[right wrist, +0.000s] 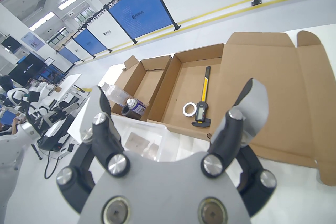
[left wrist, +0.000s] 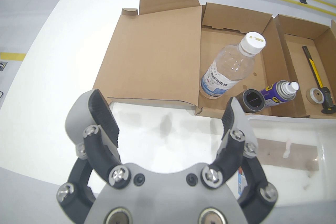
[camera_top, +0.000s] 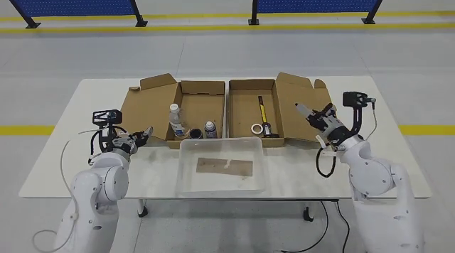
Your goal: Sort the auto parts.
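Observation:
Two open cardboard boxes stand side by side at the table's back. The left box holds a clear water bottle, a blue spray can and a black cylinder. The right box holds a yellow-and-black caliper and a white tape ring. My left gripper hangs open over the table in front of the left box's flap. My right gripper is open above the right box's flap, holding nothing.
A clear plastic tray with a brown sheet on its bottom sits at the front middle, just before the boxes. Box flaps spread flat on both sides. The white table has bare room at its left and right ends.

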Motion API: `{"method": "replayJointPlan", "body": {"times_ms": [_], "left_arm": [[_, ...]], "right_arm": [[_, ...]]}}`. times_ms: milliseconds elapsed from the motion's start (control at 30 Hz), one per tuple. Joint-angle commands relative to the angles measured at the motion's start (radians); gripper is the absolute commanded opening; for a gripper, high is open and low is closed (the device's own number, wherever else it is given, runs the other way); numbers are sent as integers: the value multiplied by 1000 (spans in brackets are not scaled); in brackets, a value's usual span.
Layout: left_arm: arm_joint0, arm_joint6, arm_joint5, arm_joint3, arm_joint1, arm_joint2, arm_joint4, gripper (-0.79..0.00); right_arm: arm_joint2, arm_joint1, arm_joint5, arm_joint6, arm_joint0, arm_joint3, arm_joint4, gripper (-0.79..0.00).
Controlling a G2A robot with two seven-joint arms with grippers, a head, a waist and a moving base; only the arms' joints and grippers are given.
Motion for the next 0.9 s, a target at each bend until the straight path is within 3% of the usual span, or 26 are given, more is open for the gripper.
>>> {"method": "replayJointPlan", "body": {"times_ms": [0, 167, 867], "left_arm": [[0, 0, 0, 0, 0, 0, 0, 0], [0, 0, 0, 0, 0, 0, 0, 0], [0, 0, 0, 0, 0, 0, 0, -1]], "right_arm": [[28, 4, -13, -1, -27, -15, 8, 0], [75, 14, -32, 10, -61, -20, 7, 0], [77, 17, -19, 13, -68, -20, 3, 0]]}}
